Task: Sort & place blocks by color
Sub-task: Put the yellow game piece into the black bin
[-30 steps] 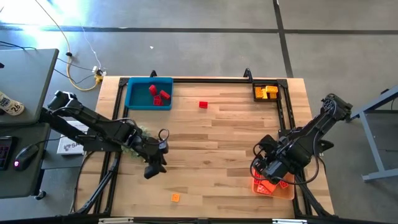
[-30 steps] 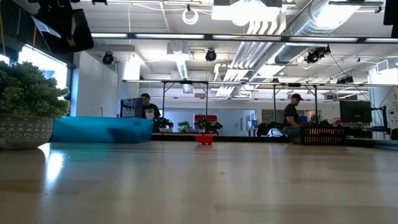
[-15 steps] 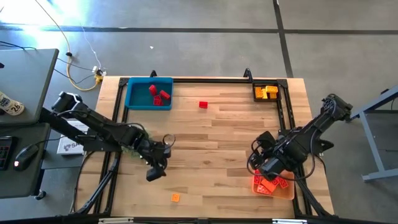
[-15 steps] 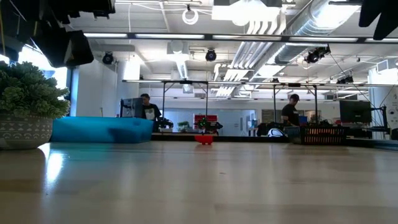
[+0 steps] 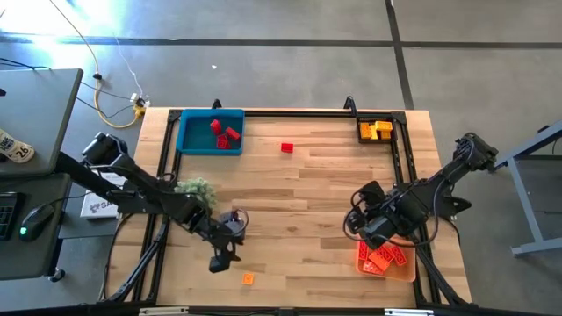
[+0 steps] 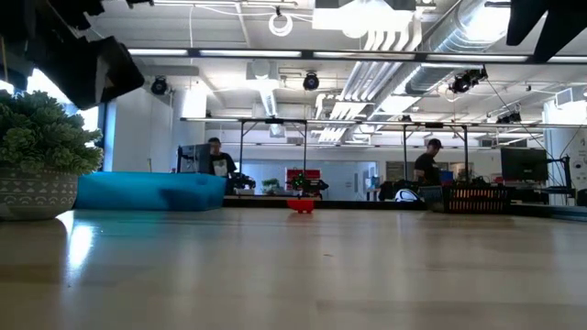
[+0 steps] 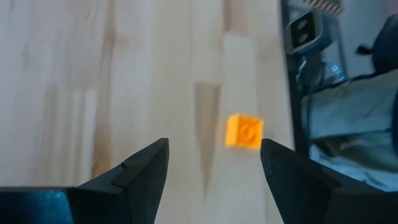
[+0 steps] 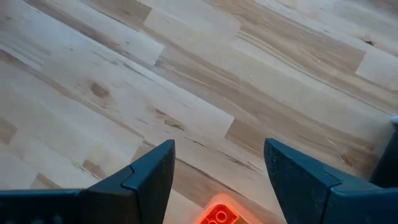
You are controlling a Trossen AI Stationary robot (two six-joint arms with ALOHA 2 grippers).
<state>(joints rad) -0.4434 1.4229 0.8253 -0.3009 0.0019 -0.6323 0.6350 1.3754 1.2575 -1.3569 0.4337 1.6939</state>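
A small orange block (image 5: 248,279) lies on the wood table near its front edge. It also shows in the left wrist view (image 7: 244,132). My left gripper (image 5: 219,262) is open and empty, a little left of that block and above the table; the block lies just ahead of its fingers (image 7: 214,146). My right gripper (image 5: 355,226) is open and empty, just beyond the orange tray (image 5: 406,270) that holds several orange blocks (image 5: 383,258). One orange block (image 8: 217,215) shows at the edge of the right wrist view. A red block (image 5: 286,147) lies alone at the far middle (image 6: 301,205).
A blue tray (image 5: 187,140) with red blocks (image 5: 223,132) stands at the far left. A black tray (image 5: 394,137) with yellow blocks (image 5: 376,130) stands at the far right. A green plant ball (image 5: 195,187) sits by the left arm. People stand in the room behind.
My left gripper has gone toward the table's near edge, closer to the lone orange block. My right gripper has gone toward the table's left and a little toward the far edge, away from the orange tray. No block has moved.
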